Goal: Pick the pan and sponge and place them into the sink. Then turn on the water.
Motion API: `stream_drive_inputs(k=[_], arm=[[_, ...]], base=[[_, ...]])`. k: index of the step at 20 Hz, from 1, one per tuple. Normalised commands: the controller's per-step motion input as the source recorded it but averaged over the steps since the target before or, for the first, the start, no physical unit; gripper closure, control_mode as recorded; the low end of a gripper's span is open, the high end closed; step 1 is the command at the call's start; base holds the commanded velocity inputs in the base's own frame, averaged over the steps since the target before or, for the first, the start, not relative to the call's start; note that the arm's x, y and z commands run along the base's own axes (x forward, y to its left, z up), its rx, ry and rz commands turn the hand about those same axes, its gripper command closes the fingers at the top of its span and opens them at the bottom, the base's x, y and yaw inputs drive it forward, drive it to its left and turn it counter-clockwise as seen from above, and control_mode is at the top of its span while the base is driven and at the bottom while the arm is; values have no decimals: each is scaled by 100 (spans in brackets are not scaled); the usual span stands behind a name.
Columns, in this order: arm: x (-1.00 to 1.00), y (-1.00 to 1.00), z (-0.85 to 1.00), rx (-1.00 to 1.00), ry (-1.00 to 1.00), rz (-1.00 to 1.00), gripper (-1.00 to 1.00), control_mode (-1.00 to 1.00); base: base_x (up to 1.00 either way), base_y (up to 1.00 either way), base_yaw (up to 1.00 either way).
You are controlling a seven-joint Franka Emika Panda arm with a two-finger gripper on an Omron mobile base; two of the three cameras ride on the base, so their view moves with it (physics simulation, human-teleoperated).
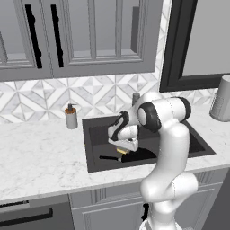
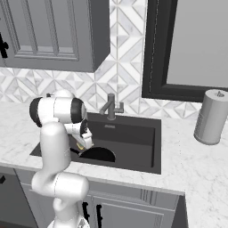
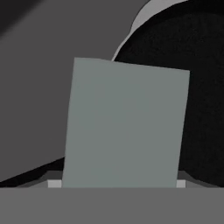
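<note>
Gripper (image 1: pixel 122 151) low over sink (image 1: pixel 96 134), frame centre, pinching sponge (image 1: pixel 121 151) above pan (image 1: pixel 139 156).

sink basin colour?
Dark grey, nearly black sink, set in a white marbled counter. Clearest in the right base view.

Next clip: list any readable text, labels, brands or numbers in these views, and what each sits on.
None: no words, numbers or logos can be read anywhere.
Soap dispenser: plain, no label.
Grey canister: plain, no print.
Cabinet doors, faucet and sink: unmarked.
Sponge held at the gripper above the pan: blank face.
</note>
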Motion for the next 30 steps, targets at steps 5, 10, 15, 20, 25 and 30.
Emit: stream_drive_inputs(k=[5, 10, 15, 20, 25, 30], arm=[[22, 0, -33, 0, 0, -5, 100, -100], [16, -1, -30, -4, 3, -3, 100, -100], [7, -4, -17, -2, 5, -3, 100, -100], [2, -2, -12, 0, 1, 0, 100, -100], [6, 0, -15, 0, 1, -2, 100, -100], [5, -5, -3, 0, 2, -3, 100, -100]], base=[[0, 0, 0], [0, 0, 0], [0, 0, 0], [0, 0, 0], [0, 0, 0], [0, 0, 0]])
